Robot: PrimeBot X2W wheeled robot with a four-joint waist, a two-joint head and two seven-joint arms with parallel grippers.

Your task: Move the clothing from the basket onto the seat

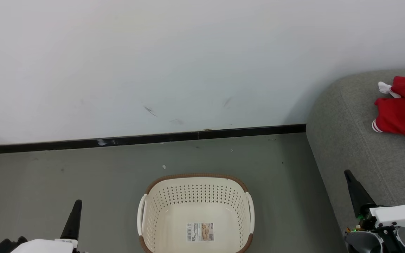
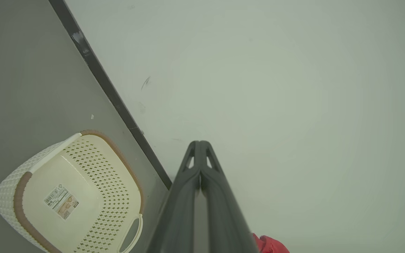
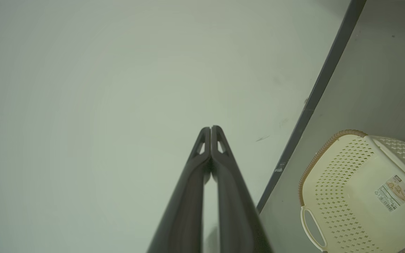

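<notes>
The cream basket (image 1: 160, 207) stands on the floor at the bottom middle of the head view, with only a barcode label (image 1: 200, 232) on its bottom. Red clothing (image 1: 404, 112) with white cuffs lies on the grey-green seat (image 1: 350, 140) at the right edge. My left gripper (image 1: 77, 203) is shut at the lower left, left of the basket. At the lower right my right gripper (image 1: 347, 174) is shut in front of the seat. The wrist views show the left gripper (image 2: 199, 143) and right gripper (image 3: 210, 128) with tips together, pointing at the wall; the basket (image 2: 118, 165) (image 3: 332, 165) sits beside each.
A white wall (image 1: 188, 63) with a black skirting strip (image 1: 153, 138) runs behind the basket. Grey floor (image 1: 65, 168) lies to the basket's left and between basket and seat. A bit of red fabric (image 2: 271, 245) peeks at the bottom of the left wrist view.
</notes>
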